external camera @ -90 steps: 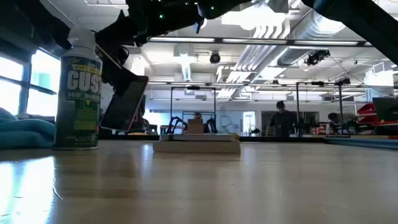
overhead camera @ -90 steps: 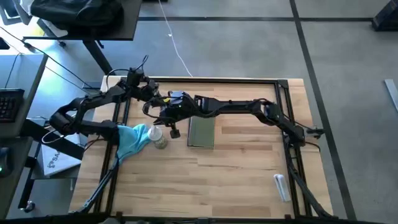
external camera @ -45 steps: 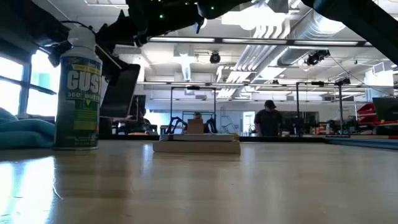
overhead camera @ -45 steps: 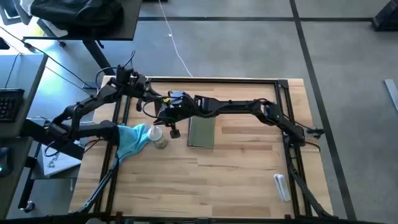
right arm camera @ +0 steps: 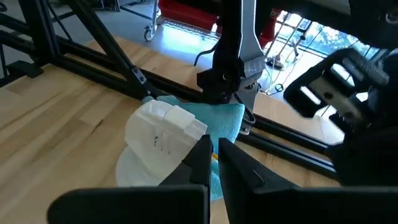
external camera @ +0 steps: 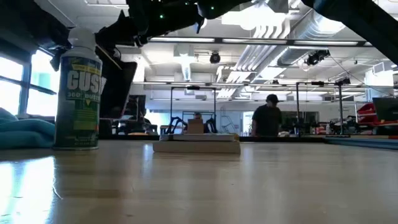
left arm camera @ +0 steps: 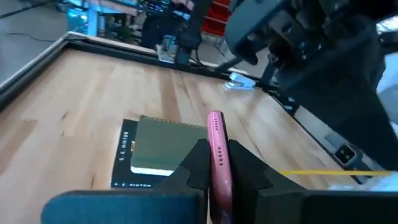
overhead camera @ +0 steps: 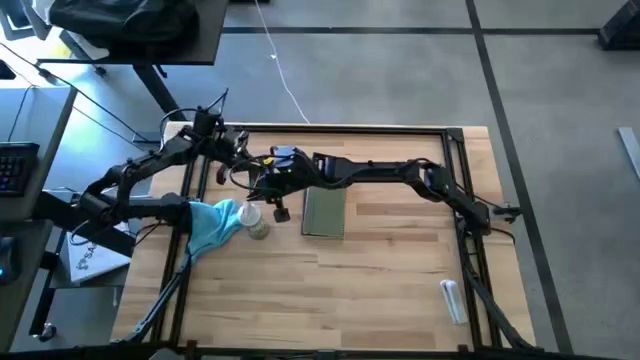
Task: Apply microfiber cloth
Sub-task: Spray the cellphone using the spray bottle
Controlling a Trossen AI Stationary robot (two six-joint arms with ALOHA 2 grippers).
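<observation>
Pale wood plank table [overhead camera: 380, 270]; open workshop behind. Soft crumpled microfiber cloth [overhead camera: 208, 224] lies at table's left edge beside the can [external camera: 77, 90]. Left gripper [left arm camera: 216, 163] pinches the pink phone [left arm camera: 217, 155]. Right gripper [right arm camera: 213, 155] fingers nearly pressed together.

Turquoise microfiber cloth [overhead camera: 209, 226], pink phone [left arm camera: 216, 163], grey-green book [overhead camera: 324, 212], white-capped spray can [external camera: 77, 92], pale striped wood table [overhead camera: 380, 270].

Grey-green book [overhead camera: 324, 212] flat on wooden table [overhead camera: 380, 280]; spray can [external camera: 77, 93] upright beside it; person [external camera: 267, 118] in background.
</observation>
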